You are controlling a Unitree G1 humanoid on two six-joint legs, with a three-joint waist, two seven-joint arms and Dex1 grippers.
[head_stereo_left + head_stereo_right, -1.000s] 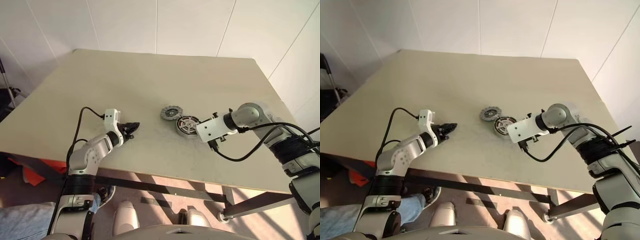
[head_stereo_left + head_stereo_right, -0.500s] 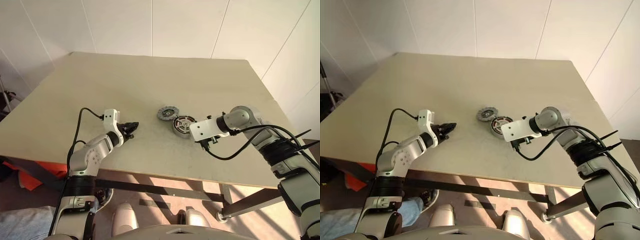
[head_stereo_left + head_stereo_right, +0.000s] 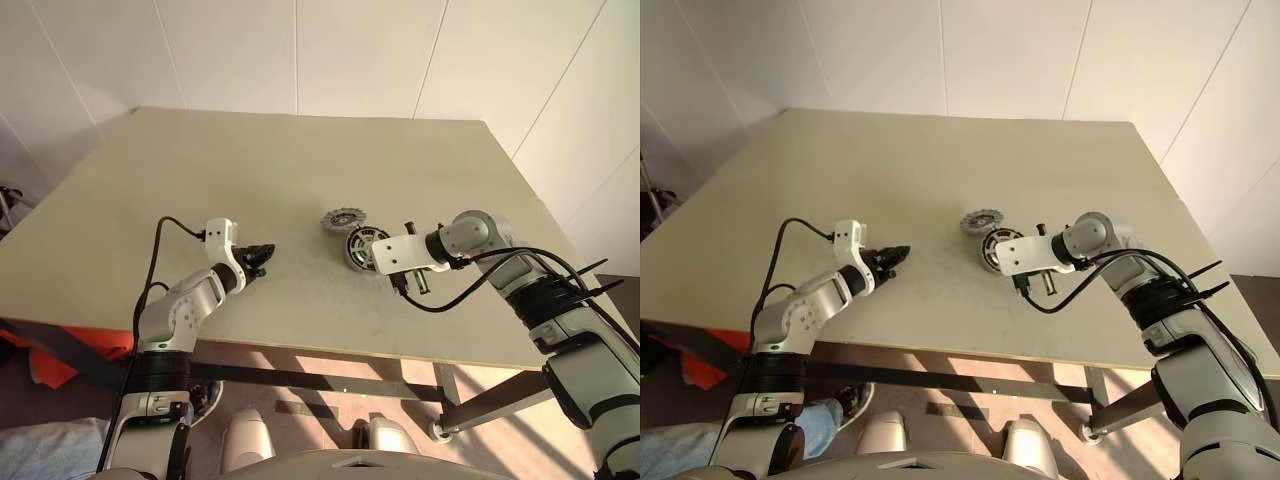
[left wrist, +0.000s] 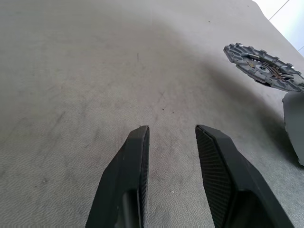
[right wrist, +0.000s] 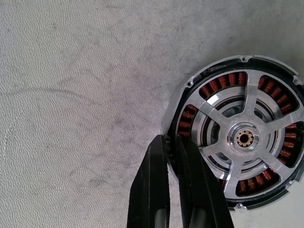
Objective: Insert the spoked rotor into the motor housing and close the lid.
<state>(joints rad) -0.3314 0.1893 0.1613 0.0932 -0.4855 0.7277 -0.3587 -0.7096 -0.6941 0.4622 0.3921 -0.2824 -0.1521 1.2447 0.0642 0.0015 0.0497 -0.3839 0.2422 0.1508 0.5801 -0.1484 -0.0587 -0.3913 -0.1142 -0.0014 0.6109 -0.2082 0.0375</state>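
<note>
Our right gripper (image 5: 172, 140), a pair of black fingers, had drawn almost together on the near rim of the round, shallow, dark-and-silver motor housing (image 5: 242, 137). One finger lay outside the wall and the other just inside it, over the ring of copper-red coils. We judged this a pinch on the rim rather than an empty close. Compared with a second before, the right hand had settled further in over the housing, and the housing still sat flat on the table. We took that to mean the grasp had only just been made and nothing had been lifted.

Our left gripper (image 4: 171, 137) hung low over bare tabletop, well apart from the parts. Its two black fingers stood apart with nothing between them, and it had kept its place.

Just beyond the housing lay the small, flat, grey metal lid, toothed around its edge and not yet fitted. With the housing steadied by the right hand, we judged the free left hand best placed to fetch the lid. Seating it and closing up were still to come.

Farther off, the beige rectangular table (image 3: 300, 150) ran back to the white panelled wall (image 3: 300, 50).
</note>
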